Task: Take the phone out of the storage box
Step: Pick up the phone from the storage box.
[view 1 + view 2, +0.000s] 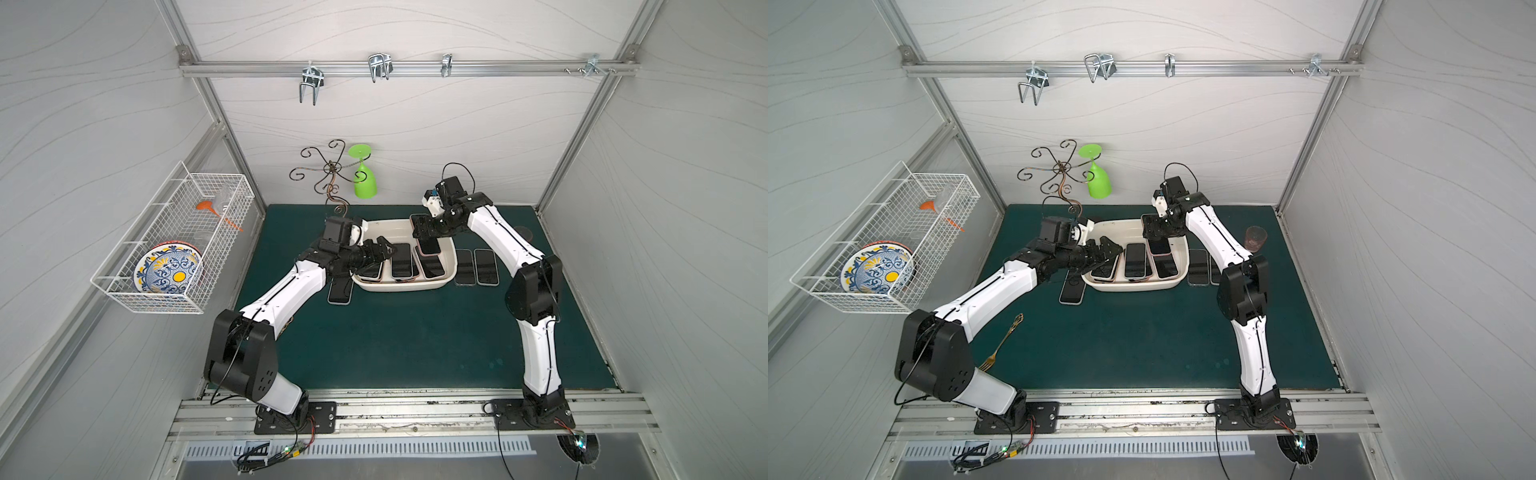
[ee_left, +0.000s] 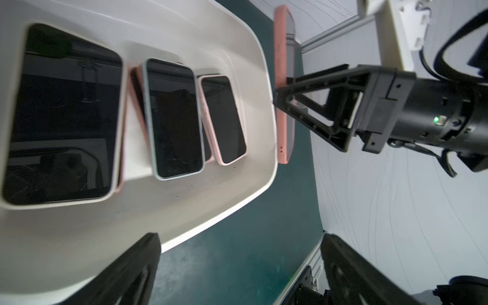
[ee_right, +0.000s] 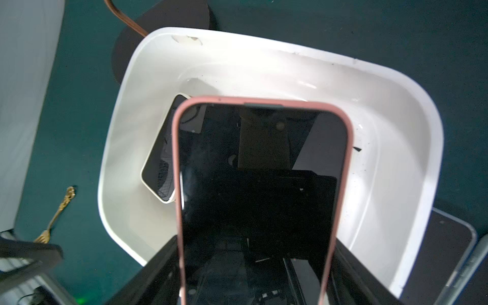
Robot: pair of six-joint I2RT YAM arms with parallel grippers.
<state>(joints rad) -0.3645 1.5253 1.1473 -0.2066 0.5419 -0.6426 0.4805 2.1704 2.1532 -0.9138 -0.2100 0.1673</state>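
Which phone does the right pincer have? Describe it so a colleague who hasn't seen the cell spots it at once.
On the green mat sits the cream storage box, with several phones lying in it. Over its far right corner, the right pincer grips the pink-cased phone, whose screen is dark. It alone is held up off the box floor; some others lie inside, and three lie on the mat outside.

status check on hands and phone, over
Left hand open, hovering over box. Right hand shut on pink phone, held above box. More phones inside; nothing seen in the way.
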